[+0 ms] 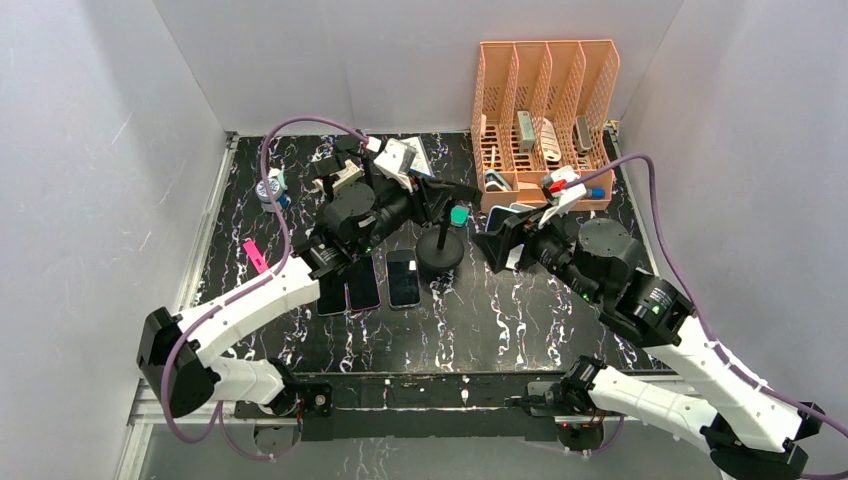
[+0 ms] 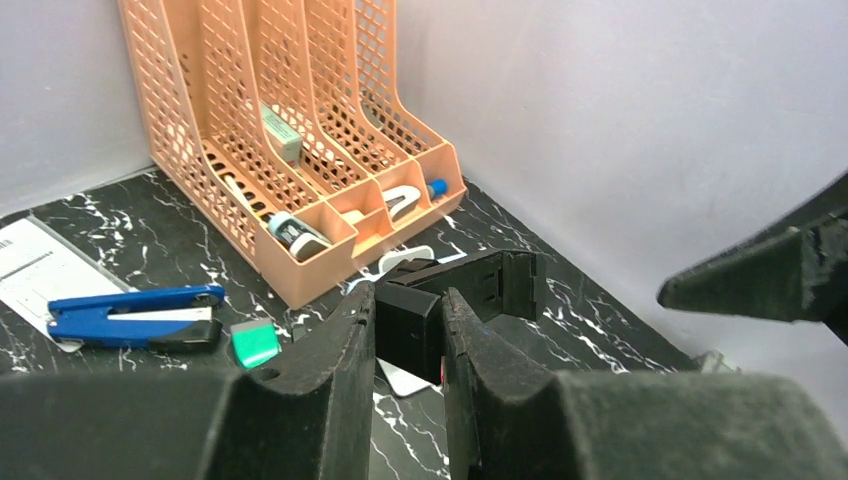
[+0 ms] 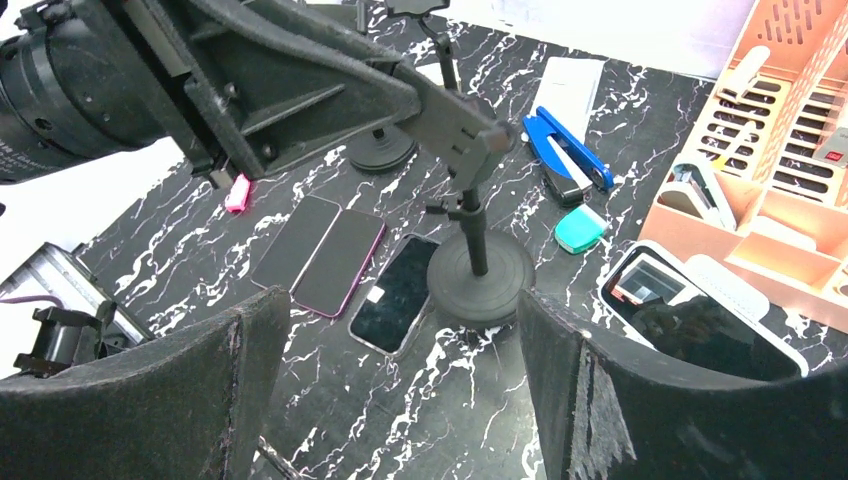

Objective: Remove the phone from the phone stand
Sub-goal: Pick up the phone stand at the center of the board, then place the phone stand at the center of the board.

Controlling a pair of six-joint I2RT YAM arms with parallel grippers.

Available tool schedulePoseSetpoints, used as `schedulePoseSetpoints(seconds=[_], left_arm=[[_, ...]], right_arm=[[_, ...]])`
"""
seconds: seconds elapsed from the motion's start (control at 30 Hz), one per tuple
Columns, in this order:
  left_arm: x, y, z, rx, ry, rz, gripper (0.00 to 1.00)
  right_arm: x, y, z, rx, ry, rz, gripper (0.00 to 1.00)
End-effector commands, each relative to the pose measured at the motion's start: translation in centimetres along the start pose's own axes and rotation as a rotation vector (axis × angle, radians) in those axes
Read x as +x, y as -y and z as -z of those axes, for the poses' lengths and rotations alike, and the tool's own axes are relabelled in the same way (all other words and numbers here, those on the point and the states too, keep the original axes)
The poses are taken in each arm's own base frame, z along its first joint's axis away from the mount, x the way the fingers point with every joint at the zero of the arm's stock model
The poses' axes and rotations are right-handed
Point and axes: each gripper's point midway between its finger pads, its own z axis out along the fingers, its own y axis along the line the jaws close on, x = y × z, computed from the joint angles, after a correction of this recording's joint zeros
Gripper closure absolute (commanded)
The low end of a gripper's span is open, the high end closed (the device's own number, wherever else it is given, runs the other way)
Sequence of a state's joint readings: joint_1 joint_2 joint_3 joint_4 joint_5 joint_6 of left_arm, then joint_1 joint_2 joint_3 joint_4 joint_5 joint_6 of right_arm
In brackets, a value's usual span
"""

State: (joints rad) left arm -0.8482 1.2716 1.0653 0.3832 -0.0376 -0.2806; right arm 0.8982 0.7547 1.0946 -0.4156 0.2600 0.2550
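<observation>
The black phone stand point(image 1: 440, 252) has a round base point(image 3: 480, 288), a thin pole and a clamp head point(image 3: 462, 132) at the top. My left gripper point(image 2: 410, 300) is shut on that clamp head point(image 2: 408, 330), and no phone sits in it. Three phones point(image 3: 395, 292) lie flat side by side left of the base point(image 1: 403, 278). Another phone, in a white case point(image 3: 700, 322), stands tilted by the organizer point(image 1: 515, 212). Right of the stand and above the table, my right gripper point(image 3: 400, 400) stands wide open with nothing between its fingers point(image 1: 500, 245).
An orange mesh organizer point(image 1: 545, 120) holding small items stands at the back right. A blue stapler point(image 2: 135, 315), a green eraser point(image 2: 253, 343) and a paper sheet point(image 2: 40, 265) lie behind the stand. A second stand point(image 3: 380, 150) is farther back. A pink item point(image 1: 254, 255) lies at the left.
</observation>
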Motion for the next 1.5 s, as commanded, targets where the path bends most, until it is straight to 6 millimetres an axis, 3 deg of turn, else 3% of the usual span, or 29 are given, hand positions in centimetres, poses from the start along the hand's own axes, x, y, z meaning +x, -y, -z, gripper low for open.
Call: schedulePoseSetpoints(seconds=[0.0, 0.27, 0.57, 0.87, 1.07, 1.37, 1.47], left_arm=[[-7.5, -0.4, -0.4, -0.066, 0.225, -0.082, 1.00], [-8.6, -3.9, -1.7, -0.227, 0.246, -0.171, 1.00], [-7.4, -8.8, -3.6, -0.297, 0.258, -0.108, 1.00], [-6.2, -13.1, -5.4, -0.319, 0.259, -0.036, 1.00], [-4.8, -14.1, -6.3, -0.327, 0.244, -0.002, 1.00], [-3.1, -14.1, -6.2, -0.309, 0.215, 0.034, 1.00], [-2.7, -14.1, -5.5, -0.321, 0.190, 0.020, 0.84]], right_arm=[[-1.0, 0.0, 0.0, -0.001, 0.047, 0.009, 0.10], [-1.6, 0.2, 0.8, 0.003, 0.073, 0.017, 0.10], [-3.0, 0.2, 2.0, -0.008, 0.132, 0.027, 0.10], [-2.4, 0.7, 2.6, -0.005, 0.155, 0.028, 0.10], [-2.6, 1.0, 3.0, 0.004, 0.179, 0.045, 0.10], [-2.4, 1.0, 3.1, 0.001, 0.172, 0.050, 0.10], [-2.5, 1.1, 3.3, 0.004, 0.174, 0.048, 0.10]])
